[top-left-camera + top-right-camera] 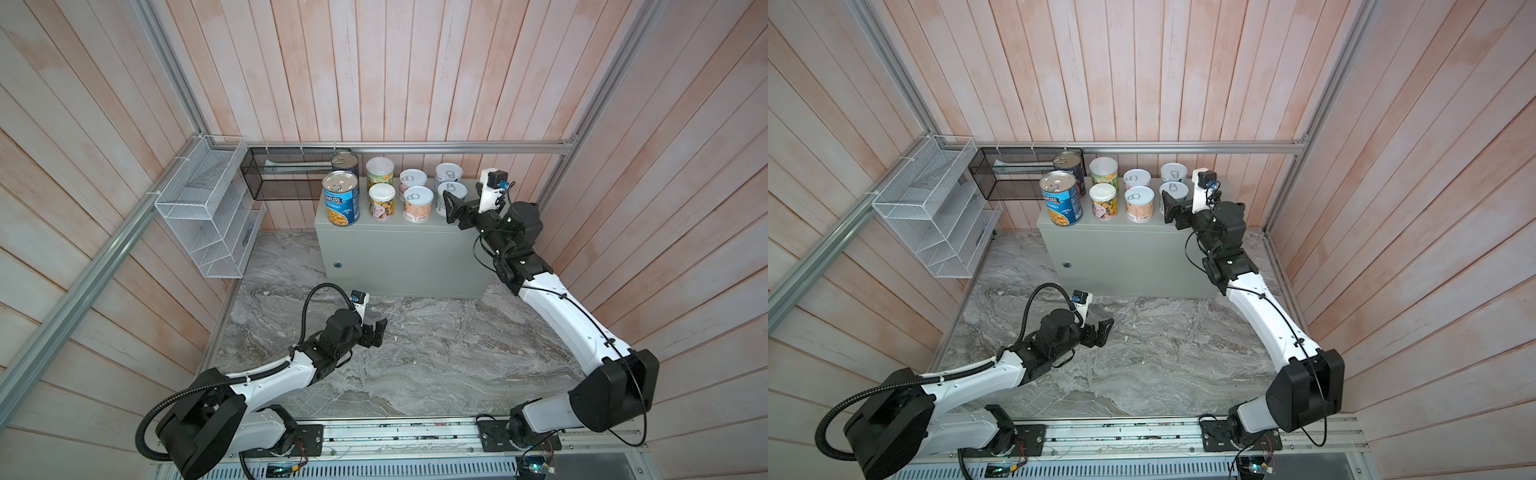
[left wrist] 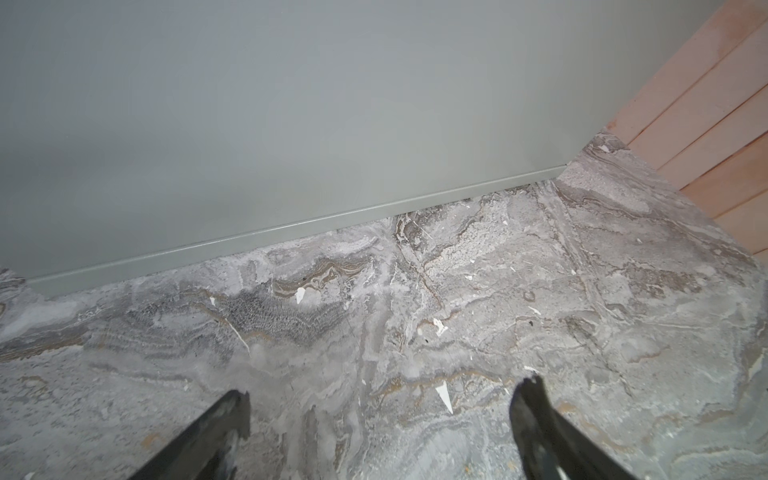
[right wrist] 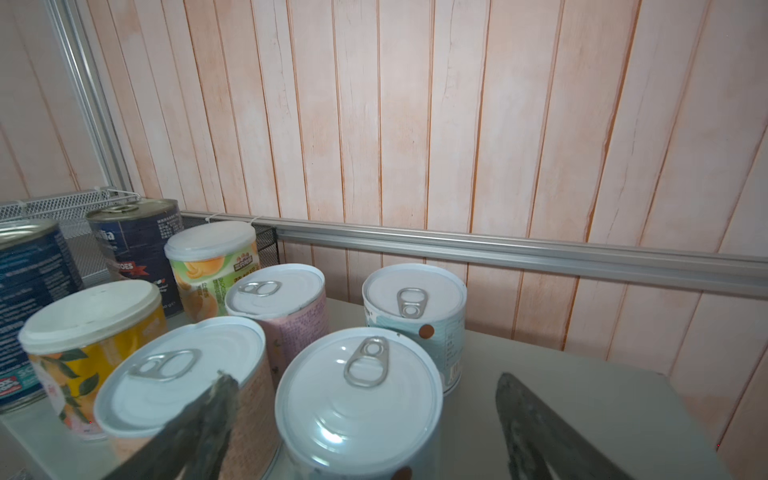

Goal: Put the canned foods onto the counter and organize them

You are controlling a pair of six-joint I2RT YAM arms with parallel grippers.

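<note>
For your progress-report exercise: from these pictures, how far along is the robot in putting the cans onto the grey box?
Done: all eight cans stand upright on the grey box, in two rows of four. In hand: nothing; the right gripper is open around the front-row end can, the left gripper open above the marble surface. Left: probably only drawing the right arm clear; no can shows off the box.

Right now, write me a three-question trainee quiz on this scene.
1. How many cans stand on the grey box?
2. True or false: the right pincer is clamped shut on a can.
3. The left pincer is: A) above the marble surface, B) on the grey box, C) around a can.
Key: 1) eight; 2) false, it is open, a finger on either side of the front can; 3) A.
</note>
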